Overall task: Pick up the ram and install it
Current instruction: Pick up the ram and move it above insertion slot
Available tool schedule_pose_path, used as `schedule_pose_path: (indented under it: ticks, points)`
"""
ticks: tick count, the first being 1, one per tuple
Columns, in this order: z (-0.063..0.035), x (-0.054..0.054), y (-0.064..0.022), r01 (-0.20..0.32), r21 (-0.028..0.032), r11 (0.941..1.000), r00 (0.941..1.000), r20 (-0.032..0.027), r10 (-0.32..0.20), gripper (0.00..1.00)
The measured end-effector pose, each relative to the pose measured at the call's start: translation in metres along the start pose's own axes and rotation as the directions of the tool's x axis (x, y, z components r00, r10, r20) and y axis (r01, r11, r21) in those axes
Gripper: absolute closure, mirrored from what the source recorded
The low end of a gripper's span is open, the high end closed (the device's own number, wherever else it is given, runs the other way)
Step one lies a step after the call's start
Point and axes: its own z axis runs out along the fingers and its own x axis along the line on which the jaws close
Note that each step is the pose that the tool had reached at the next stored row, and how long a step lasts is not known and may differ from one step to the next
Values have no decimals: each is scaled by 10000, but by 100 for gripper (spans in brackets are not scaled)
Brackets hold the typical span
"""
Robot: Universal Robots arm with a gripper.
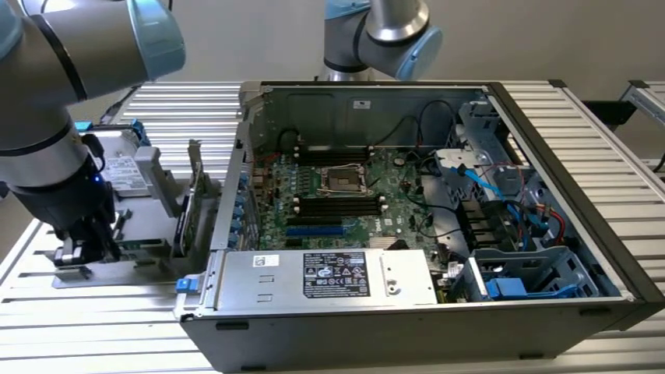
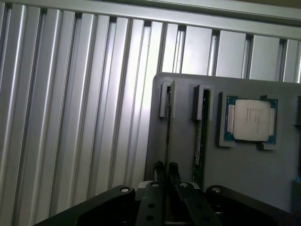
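Currently the hand [image 1: 86, 248] sits low over the grey parts tray [image 2: 244, 174] on the ribbed metal bench [image 1: 62, 312], at about eight o'clock from the open computer case [image 1: 582, 234] in the exterior view. Seen from the wrist, its two fingers [image 2: 160, 170] straddle the ram [image 2: 168, 132], which stands on edge in a slot of the tray. They sit tight against both faces of the stick, so the hand looks clenched on it. A second stick [image 2: 201, 136] stands in the neighbouring slot, between the gripped one and a processor [image 2: 249, 120] lying flat on the tray. Inside the case, the motherboard [image 1: 353, 183] lies exposed, with dark memory slots [image 1: 338, 206] near its middle, well apart from the hand
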Motion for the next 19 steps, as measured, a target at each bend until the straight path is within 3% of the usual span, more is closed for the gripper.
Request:
schedule_pose_path:
  ticks: [11, 19]
  points:
    - [-328, 5, -44, 0, -172, 9999, 10000, 19, 0, 87]
    - [-582, 20, -193, 1, -285, 9996, 10000, 30, 0, 87]
